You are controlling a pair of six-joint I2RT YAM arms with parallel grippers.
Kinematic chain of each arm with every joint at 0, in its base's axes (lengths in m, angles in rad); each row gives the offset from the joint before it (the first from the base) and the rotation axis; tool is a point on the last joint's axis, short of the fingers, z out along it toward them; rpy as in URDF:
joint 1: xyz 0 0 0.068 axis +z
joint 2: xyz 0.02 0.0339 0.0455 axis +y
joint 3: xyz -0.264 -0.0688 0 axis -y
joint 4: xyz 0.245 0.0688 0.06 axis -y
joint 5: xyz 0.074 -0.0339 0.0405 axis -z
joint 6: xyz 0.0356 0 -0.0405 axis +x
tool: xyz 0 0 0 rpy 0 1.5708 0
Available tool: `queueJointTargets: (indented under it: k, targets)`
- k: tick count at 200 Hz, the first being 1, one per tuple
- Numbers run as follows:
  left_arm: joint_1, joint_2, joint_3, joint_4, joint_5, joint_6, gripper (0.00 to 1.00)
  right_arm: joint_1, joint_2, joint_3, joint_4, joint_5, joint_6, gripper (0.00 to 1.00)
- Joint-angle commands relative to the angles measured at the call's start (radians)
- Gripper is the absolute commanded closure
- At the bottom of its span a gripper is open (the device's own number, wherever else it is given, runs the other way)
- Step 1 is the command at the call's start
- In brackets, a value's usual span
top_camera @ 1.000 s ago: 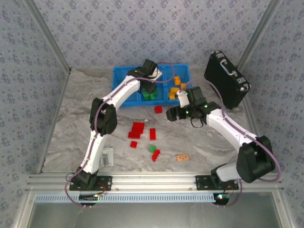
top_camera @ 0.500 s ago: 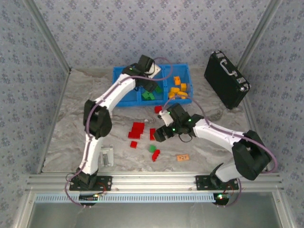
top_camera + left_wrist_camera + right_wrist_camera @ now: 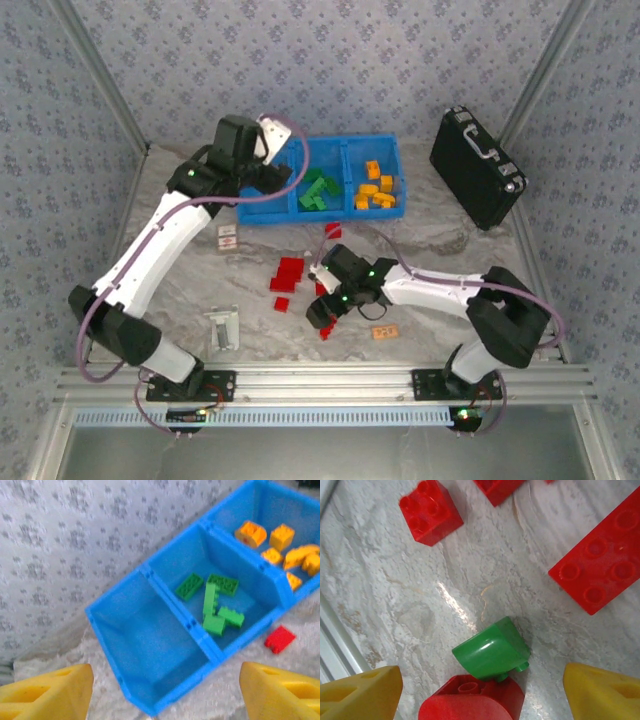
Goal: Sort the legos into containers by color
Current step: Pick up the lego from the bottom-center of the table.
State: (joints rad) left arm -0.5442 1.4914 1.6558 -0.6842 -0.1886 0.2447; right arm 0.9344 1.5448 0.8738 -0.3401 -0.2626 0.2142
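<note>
The blue tray [image 3: 262, 212] lies at the back with three containers side by side. In the left wrist view the left one [image 3: 150, 640] is bare, the middle one holds green legos [image 3: 216, 605] and the right one holds orange legos [image 3: 280, 542]. My left gripper [image 3: 272, 178] hangs open and empty over the tray's left end [image 3: 162, 695]. Red legos [image 3: 290, 272] are scattered on the table. My right gripper [image 3: 322, 310] is open, low over a green curved brick [image 3: 492, 650] that leans on a red curved brick [image 3: 472, 702]. The two bricks lie between its fingers [image 3: 482, 692].
A black case [image 3: 478, 165] stands at the back right. A pale-orange tag [image 3: 384, 331] lies near the front, a metal bracket [image 3: 225, 328] at the front left, and a small white tag [image 3: 229, 236] left of centre. One red brick [image 3: 279, 639] lies just before the tray.
My left gripper has come out of the middle compartment, swung left and opened. My right gripper has travelled from beside the tray down to the green and red bricks near the front.
</note>
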Motion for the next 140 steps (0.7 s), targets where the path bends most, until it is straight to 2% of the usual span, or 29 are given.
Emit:
queueJointTargets:
  k: [1, 61, 97, 140]
  targets:
    - [0.022, -0.12, -0.104, -0.004, -0.022, -0.022, 0.21, 0.012, 0.046, 0.064, -0.041, 0.033, 0.0, 0.16]
    - [0.072, -0.355, -0.313, -0.103, -0.04, -0.036, 0.19, 0.029, 0.149, 0.131, -0.115, 0.036, -0.033, 0.18]
    - [0.115, -0.424, -0.38, -0.115, -0.012, -0.05, 0.19, 0.049, 0.138, 0.108, -0.125, 0.052, -0.057, 0.2]
    - [0.126, -0.464, -0.426, -0.115, 0.001, -0.07, 0.18, 0.06, 0.16, 0.118, -0.153, 0.076, -0.073, 0.23]
